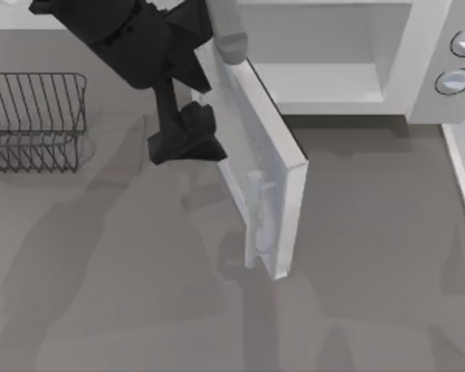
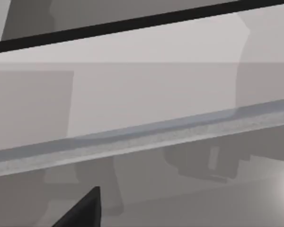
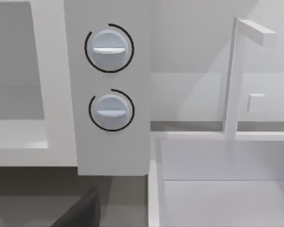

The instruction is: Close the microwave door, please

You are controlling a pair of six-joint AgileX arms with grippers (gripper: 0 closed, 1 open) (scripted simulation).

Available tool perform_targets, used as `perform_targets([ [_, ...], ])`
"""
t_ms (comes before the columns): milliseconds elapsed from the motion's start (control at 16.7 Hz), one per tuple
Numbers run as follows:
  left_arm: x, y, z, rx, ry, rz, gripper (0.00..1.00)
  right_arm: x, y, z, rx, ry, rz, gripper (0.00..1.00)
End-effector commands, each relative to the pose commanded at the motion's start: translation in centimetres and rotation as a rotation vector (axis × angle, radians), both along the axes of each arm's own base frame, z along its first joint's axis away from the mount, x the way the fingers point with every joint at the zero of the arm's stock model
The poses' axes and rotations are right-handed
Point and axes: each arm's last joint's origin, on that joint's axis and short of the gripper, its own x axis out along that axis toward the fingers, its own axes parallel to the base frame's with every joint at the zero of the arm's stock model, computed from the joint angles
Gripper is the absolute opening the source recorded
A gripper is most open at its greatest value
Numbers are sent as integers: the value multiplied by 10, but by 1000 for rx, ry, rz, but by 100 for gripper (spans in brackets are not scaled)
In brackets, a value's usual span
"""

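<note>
Pressing against the half-open microwave door [image 1: 256,159], left gripper [image 1: 187,138], grip state unclear; knobs [image 3: 109,49] seen from right wrist.

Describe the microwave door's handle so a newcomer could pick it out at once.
Start at the large white boxy microwave at the table's far edge. Its flat white door with a pale window swings out open toward the front. The handle is the light-grey vertical bar near the door's free end, on the face toward the left gripper; unlike the two round grey-blue knobs, it is long and straight.
</note>
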Motion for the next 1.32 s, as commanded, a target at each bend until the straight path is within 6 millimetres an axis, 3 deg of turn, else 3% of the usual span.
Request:
perform_targets([
  [720,0,0,0,0,0,0,2,0,0,0,0,0,0,100],
  [1320,0,0,0,0,1,1,0,0,0,0,0,0,0,100],
])
